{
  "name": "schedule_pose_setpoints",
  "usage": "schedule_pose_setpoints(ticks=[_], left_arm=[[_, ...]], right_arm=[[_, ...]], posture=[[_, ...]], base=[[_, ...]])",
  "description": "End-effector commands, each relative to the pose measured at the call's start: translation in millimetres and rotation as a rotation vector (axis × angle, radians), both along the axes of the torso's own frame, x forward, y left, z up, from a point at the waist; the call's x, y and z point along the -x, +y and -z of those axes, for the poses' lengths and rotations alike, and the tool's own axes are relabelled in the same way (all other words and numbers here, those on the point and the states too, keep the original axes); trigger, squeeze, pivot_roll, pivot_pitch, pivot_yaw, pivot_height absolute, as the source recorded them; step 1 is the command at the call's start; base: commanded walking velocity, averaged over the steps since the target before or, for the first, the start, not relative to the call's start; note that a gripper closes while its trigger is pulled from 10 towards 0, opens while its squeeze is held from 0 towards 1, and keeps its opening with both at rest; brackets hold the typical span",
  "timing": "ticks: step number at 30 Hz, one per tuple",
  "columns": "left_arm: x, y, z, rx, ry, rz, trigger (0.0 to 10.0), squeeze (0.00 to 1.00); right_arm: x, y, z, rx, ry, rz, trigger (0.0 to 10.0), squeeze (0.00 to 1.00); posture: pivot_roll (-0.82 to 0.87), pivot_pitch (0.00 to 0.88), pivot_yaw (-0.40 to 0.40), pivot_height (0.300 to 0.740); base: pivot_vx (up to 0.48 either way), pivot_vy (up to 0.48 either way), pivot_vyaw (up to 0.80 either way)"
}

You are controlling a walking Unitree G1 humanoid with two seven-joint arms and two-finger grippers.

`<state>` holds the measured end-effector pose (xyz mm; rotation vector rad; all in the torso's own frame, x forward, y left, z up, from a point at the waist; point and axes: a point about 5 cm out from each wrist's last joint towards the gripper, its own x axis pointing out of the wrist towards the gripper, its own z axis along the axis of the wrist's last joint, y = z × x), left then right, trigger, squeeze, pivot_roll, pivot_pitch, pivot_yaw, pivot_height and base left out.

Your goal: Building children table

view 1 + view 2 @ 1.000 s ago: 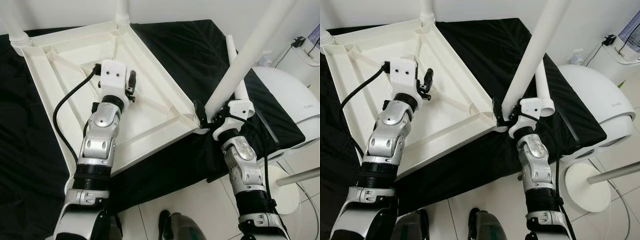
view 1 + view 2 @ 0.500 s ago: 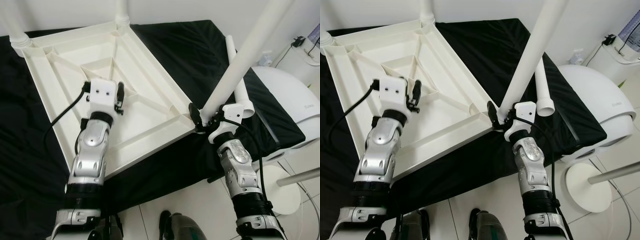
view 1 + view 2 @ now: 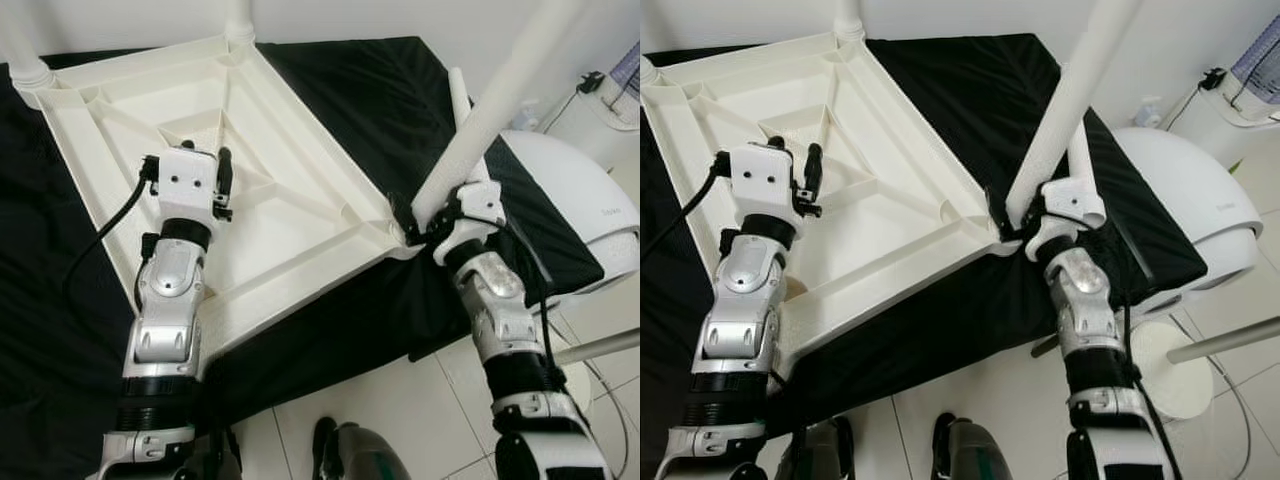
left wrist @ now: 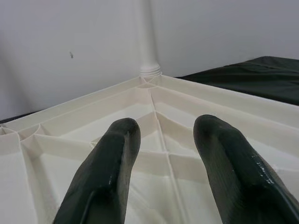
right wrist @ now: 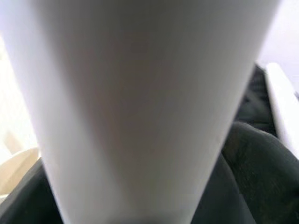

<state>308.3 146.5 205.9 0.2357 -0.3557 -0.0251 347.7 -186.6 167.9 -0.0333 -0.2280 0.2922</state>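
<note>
The right claw (image 3: 1012, 222) clamps the leg (image 3: 1065, 110), its length slanting up from the tabletop (image 3: 890, 150) corner; left claw (image 4: 166, 154) apart.

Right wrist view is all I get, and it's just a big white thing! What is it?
Observer: It's a white table leg. The right gripper holds it near its lower end, at the right corner of the upside-down tabletop.
Operator: Are any legs on already?
Observer: Yes, one leg stands in the far corner socket and another in the far left corner.
Operator: What's the other arm doing?
Observer: The left gripper is open, with nothing between its fingers, over the ribbed underside of the tabletop.
Operator: Any legs left?
Observer: One spare leg lies on the black cloth, just behind the held one.
</note>
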Motion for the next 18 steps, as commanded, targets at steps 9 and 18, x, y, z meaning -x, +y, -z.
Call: schedule_pose_setpoints(ticks=[9, 18], left_arm=[[1.3, -1.3, -9.5, 0.05, -0.051, -0.082, 10.0, 0.0], [0.9, -4.1, -11.4, 0.041, -0.05, -0.05, 10.0, 0.0]], right_arm=[[-13.0, -19.7, -4.3, 0.007, -0.001, 0.086, 10.0, 0.0], [-4.3, -5.1, -6.1, 0.02, -0.05, -0.007, 10.0, 0.0]], posture=[[0.02, 0.173, -0.092, 0.74], [0.02, 0.171, -0.091, 0.74]], base=[[0.0, 0.0, 0.0], [0.0, 0.0, 0.0]])
